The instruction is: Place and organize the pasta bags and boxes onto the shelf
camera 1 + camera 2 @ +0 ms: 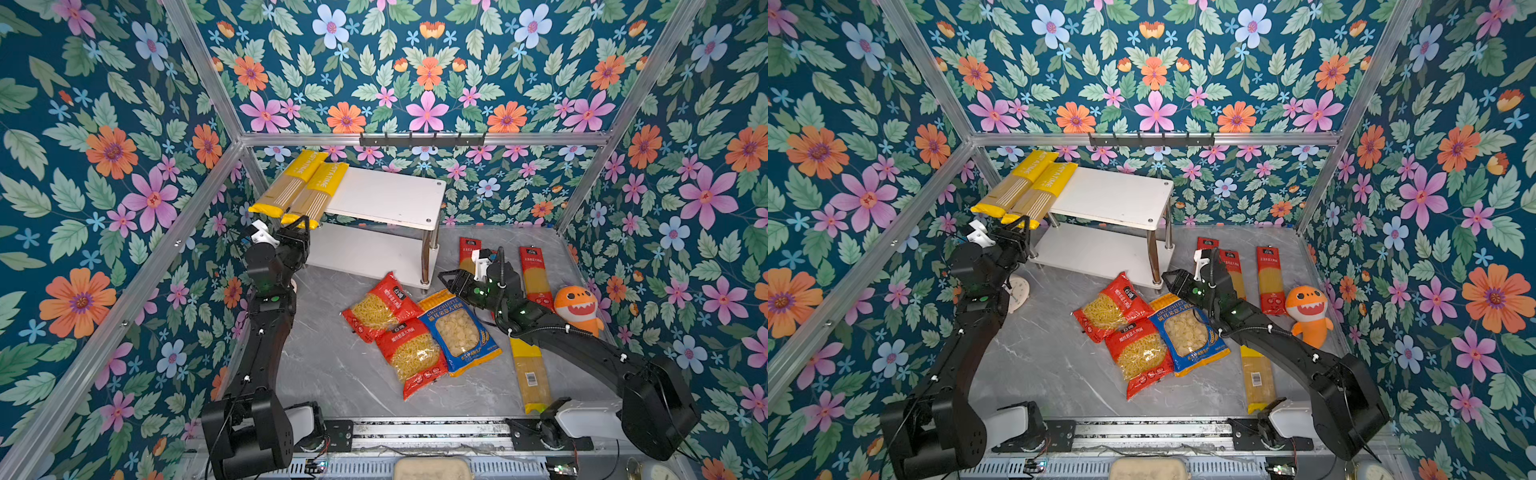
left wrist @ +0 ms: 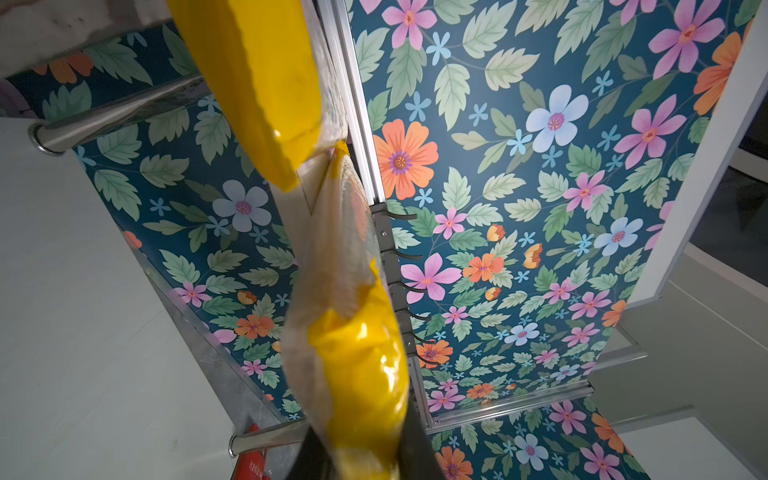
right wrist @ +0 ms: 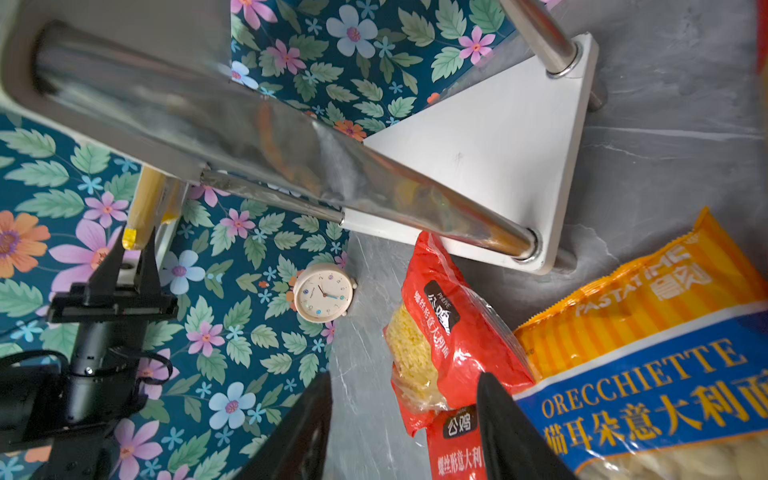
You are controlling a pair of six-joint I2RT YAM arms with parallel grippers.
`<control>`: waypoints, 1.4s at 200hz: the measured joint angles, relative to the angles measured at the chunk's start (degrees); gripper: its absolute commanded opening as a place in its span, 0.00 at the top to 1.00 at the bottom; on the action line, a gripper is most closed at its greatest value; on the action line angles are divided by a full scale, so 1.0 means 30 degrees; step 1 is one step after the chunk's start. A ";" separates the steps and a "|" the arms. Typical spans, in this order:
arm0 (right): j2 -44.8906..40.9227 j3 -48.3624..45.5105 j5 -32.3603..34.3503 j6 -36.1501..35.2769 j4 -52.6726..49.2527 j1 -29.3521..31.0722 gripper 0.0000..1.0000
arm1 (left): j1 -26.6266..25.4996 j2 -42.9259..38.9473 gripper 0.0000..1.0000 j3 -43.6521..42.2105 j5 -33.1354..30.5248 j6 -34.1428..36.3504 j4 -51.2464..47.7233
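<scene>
Two long yellow spaghetti packs point(image 1: 286, 183) point(image 1: 320, 191) lie side by side on the left end of the shelf's top board point(image 1: 386, 195), their near ends hanging past its front edge. My left gripper point(image 1: 300, 226) is shut on the near end of the right-hand pack point(image 2: 357, 353). My right gripper point(image 1: 445, 281) hangs open low over the table by the shelf's front right leg, beside a red short-pasta bag point(image 3: 440, 332) and the orecchiette bag point(image 1: 459, 332). Another red bag point(image 1: 413, 355), red long packs point(image 1: 1235, 270) point(image 1: 1271, 278) and a third yellow pack point(image 1: 530, 374) lie on the table.
An orange shark plush point(image 1: 577, 307) sits at the right wall. A small round clock point(image 1: 1018, 293) leans by the left arm. The black hook rail point(image 1: 422, 139) hangs on the back frame. The shelf's lower board point(image 1: 365, 253) is bare.
</scene>
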 measured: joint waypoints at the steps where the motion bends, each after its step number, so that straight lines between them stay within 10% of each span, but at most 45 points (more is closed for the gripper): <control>1: 0.0000 0.0051 0.0036 -0.0044 -0.0066 0.0022 0.43 | 0.0007 0.0022 1.00 0.0022 0.0015 0.0007 0.0015; 154: 0.1909 0.5508 0.2426 -0.7053 -0.5763 0.3279 0.44 | 0.0029 0.1086 0.84 0.0240 0.0831 0.0058 0.1341; 216: 0.1916 0.5530 0.2433 -0.7133 -0.6054 0.3271 0.44 | 0.0022 0.0131 0.40 0.0175 0.0998 0.0510 0.0729; 280: 0.1756 0.5435 0.2492 -0.7125 -0.6186 0.3271 0.44 | 0.0022 -0.2127 0.30 0.0240 0.1275 0.2164 -0.2623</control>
